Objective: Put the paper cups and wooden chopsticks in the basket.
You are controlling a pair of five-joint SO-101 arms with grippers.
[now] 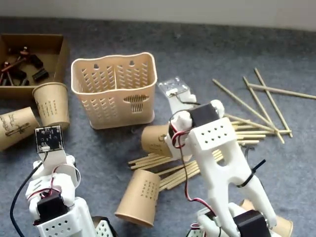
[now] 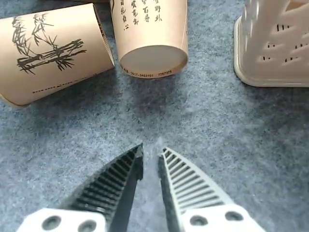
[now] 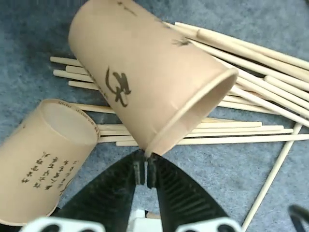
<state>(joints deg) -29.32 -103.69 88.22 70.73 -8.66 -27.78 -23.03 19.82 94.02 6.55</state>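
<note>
My right gripper [image 3: 145, 162] is shut on the rim of a paper cup [image 3: 145, 77], which is tilted above a pile of wooden chopsticks [image 3: 231, 130]. The same cup [image 1: 154, 139] shows just in front of the cream basket [image 1: 113, 89]. A second cup [image 1: 140, 197] lies nearer, beside the pile [image 1: 187, 170]. My left gripper [image 2: 150, 152] hovers low over the carpet, almost shut, with nothing between its fingers. Ahead of it one cup [image 2: 152, 34] lies beside another, with the basket's corner [image 2: 270, 48] to one side.
A cardboard box [image 1: 34, 54] of small parts sits at the back left. More chopsticks [image 1: 261, 103] lie scattered at the right. Another cup [image 1: 284, 226] lies at the front right, by the right arm's base. Grey carpet covers the table.
</note>
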